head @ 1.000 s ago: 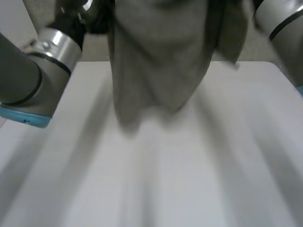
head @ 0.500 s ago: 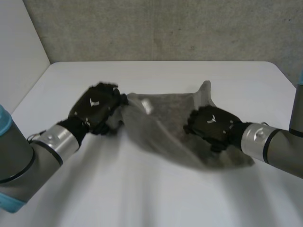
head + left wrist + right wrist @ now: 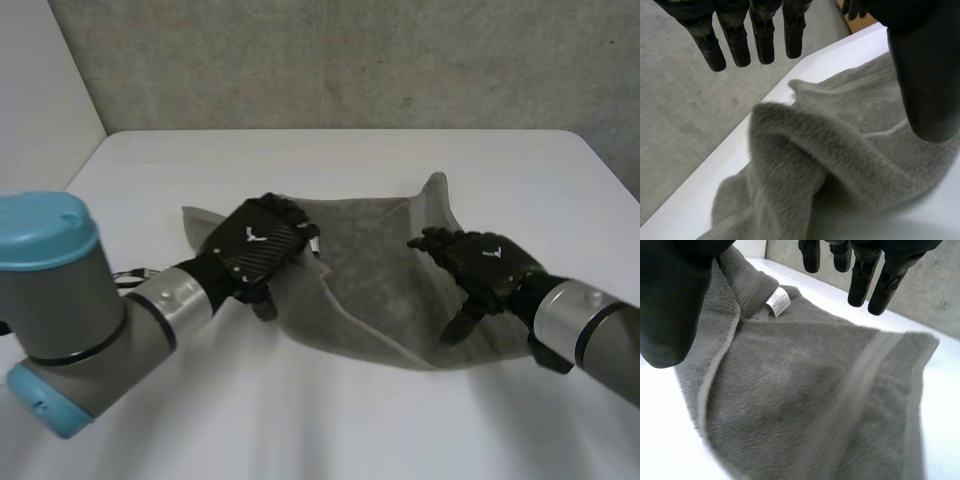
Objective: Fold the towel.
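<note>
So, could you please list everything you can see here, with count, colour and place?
towel: one, grey, rumpled on the middle of the table.
label: one, white, on the towel, between the right hand's thumb and fingers in the right wrist view.
table: one, white, under the towel.
wall: one, grey, behind the table.
left arm: one, grey with a light-blue cap, reaching in from the left side.
right arm: one, grey, reaching in from the right side.
left hand: one, black, open, over the towel's left part.
right hand: one, black, open, over the towel's right part.
</note>
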You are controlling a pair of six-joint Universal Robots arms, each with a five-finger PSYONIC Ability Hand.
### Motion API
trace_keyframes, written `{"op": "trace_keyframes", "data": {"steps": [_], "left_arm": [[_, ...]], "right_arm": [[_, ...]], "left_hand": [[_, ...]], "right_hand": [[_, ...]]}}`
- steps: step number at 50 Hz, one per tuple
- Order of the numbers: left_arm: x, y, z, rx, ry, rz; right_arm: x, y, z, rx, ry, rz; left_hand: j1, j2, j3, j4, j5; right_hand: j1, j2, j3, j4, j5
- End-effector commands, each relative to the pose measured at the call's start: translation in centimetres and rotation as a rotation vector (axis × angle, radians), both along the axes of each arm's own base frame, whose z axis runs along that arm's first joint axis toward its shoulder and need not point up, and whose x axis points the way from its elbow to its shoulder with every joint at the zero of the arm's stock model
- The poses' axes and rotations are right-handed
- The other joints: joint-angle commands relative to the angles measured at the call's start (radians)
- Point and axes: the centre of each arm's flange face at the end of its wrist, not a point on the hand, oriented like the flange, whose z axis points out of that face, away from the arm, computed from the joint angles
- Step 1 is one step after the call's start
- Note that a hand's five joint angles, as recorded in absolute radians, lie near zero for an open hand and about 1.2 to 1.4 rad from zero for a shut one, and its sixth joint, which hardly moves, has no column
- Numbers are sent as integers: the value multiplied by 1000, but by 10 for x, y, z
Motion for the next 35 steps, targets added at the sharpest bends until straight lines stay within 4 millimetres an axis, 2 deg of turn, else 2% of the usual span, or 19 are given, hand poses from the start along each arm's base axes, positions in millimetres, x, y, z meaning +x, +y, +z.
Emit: {"op": "trace_keyframes", "data": {"steps": [1, 7, 9, 12, 14, 22, 26, 27, 28, 30, 31, 33, 35], "left_arm": [[-12, -3, 0, -54, -37, -38], [-25, 3, -2, -165, -170, -112], [-25, -2, -12, -162, -251, -110], [-25, -4, -18, -150, -287, -110], [-26, -8, -29, -133, -353, -120], [-27, -18, -48, -174, -451, -155], [-29, -23, -51, -182, -458, -150], [-29, -26, -52, -185, -460, -142], [-29, -26, -52, -185, -460, -142], [-29, -28, -49, -194, -460, -133], [-29, -28, -49, -194, -460, -133], [-27, -28, -45, -197, -458, -124], [-24, -30, -40, -201, -454, -112]], "right_arm": [[1, 12, -20, 86, -78, -35], [11, 22, -33, 101, -56, -5], [13, 22, -43, 115, -30, -20], [12, 22, -47, 122, -19, -25], [12, 23, -54, 128, 8, -19], [12, 27, -58, 118, 42, 9], [12, 27, -58, 122, 41, 11], [12, 27, -58, 122, 42, 10], [12, 28, -58, 122, 42, 13], [12, 28, -59, 124, 42, 13], [13, 28, -58, 121, 43, 15], [14, 29, -59, 120, 44, 19], [16, 29, -62, 127, 48, 28]], "left_hand": [[-51, -4, -50, -56, 22], [-19, 28, -50, -56, 55], [16, 63, -50, -56, 90], [19, 66, -50, -56, 93], [19, 66, -50, -56, 93], [13, 60, -50, -56, 87], [22, 69, -50, -56, 96], [132, 179, -50, -56, 206], [134, 181, -50, -56, 207], [627, 674, -50, -56, 701], [630, 677, -50, -56, 703], [835, 882, -50, -56, 908], [873, 920, -50, -56, 947]], "right_hand": [[-93, -79, -35, -58, -60], [-90, -76, -35, -58, -60], [-90, -76, -35, -58, -60], [-90, -76, -35, -58, -60], [-90, -76, -35, -58, -60], [-90, -76, -35, -58, -60], [-90, -76, -35, -58, -60], [-90, -76, -35, -58, -60], [-90, -76, -35, -58, -60], [-90, -76, -35, -58, -60], [-90, -76, -35, -58, -60], [-90, -76, -35, -58, -60], [-87, -73, -35, -58, -60]]}}
